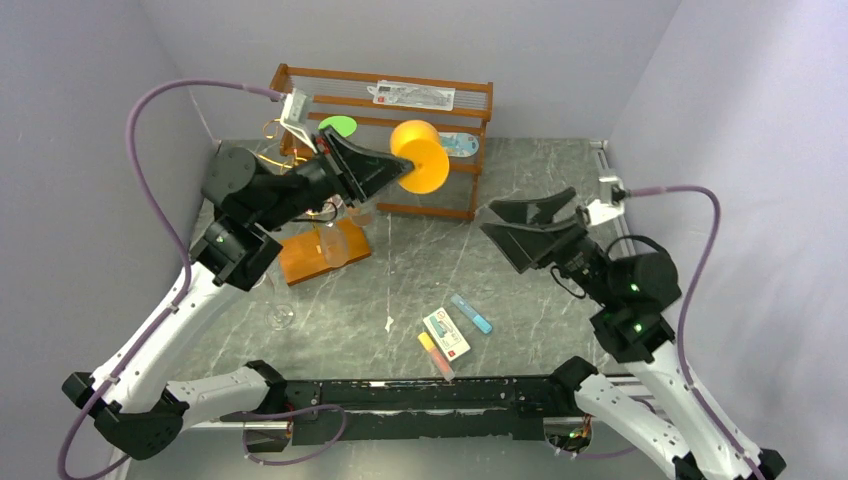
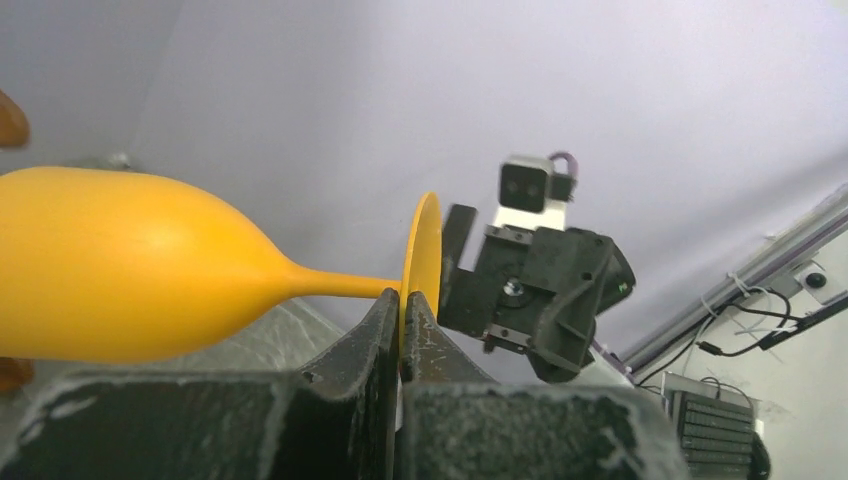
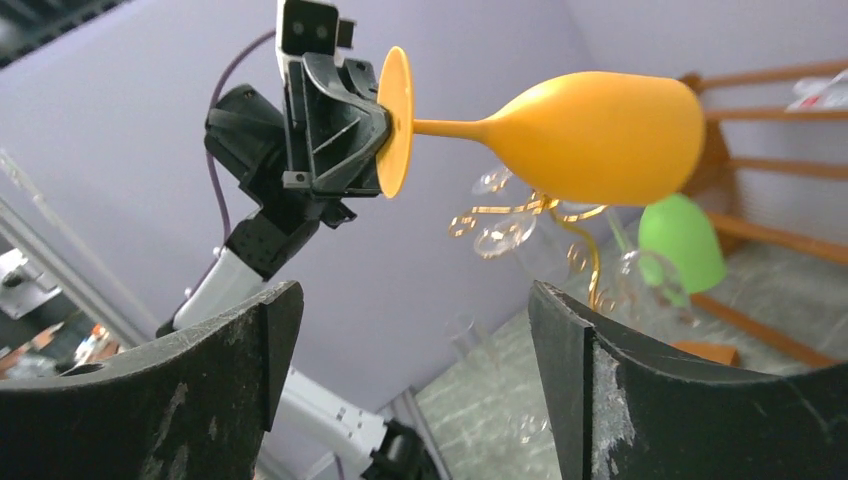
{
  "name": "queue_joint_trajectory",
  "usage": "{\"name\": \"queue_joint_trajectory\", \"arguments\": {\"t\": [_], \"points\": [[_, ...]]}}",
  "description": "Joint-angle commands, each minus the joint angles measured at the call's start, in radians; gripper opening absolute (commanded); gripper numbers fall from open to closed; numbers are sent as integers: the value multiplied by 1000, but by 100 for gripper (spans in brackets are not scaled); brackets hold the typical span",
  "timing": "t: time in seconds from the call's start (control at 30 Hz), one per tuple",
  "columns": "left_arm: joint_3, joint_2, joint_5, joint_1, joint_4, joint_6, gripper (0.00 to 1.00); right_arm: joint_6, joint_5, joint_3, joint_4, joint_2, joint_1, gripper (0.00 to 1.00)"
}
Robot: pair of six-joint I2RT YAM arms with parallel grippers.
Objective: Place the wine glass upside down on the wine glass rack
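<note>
So, left fingers (image 2: 398, 318): shut tight on the edge of the round foot of the wine glass (image 2: 130, 265). They pinch only a thin bit of it.
Wine glass: up in the air and lying sideways, with the bowl sticking out away from the left arm. It is high over the counter (image 1: 400, 290) and not on the rack yet.
How it may handle: it looks smooth, stiff and light, so I think it can slip. The stem is thin and may snap if it gets bumped. I cannot tell if it is real glass or plastic.
Where to hold: the foot edge works, but the long bowl could swing. A hold on the stem near the foot looks safer, and it leaves the foot free to slide into a wire curl.
Right fingers (image 1: 510, 222): wide apart, holding nothing, and pointing at the glass from the other side.
Wine glass rack (image 3: 500, 212): its gold curls sit just under and behind the orange bowl. Clear glasses (image 3: 500, 238) hang there, with a green glass (image 3: 685, 240) close by.
Hard to see: the left arm hides most of the rack from above. The clear glasses are faint, so I cannot tell which curl is free.
</note>
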Motion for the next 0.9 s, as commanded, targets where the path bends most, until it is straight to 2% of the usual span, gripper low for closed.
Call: {"name": "queue_joint_trajectory", "arguments": {"t": [0.0, 0.23, 0.4, 0.5, 0.67, 0.77, 0.87], "points": [[112, 22, 99, 86, -71, 59, 5, -67, 155, -45, 3, -99, -4, 88], [262, 85, 47, 224, -194, 179, 5, -105, 179, -61, -21, -147, -3, 88], [284, 124, 90, 390, -185, 163, 5, -122, 173, -45, -40, -129, -4, 88], [243, 145, 189, 529, -99, 74, 5, -128, 168, -34, -51, -119, -4, 88], [103, 163, 383, 809, 198, -196, 5, -124, 156, -44, -52, -119, -4, 88], [26, 174, 451, 948, 341, -325, 5, -120, 155, -51, -50, -123, -3, 88], [-33, 182, 463, 1030, 438, -405, 5, -122, 150, -52, -49, -118, -4, 87]]}}
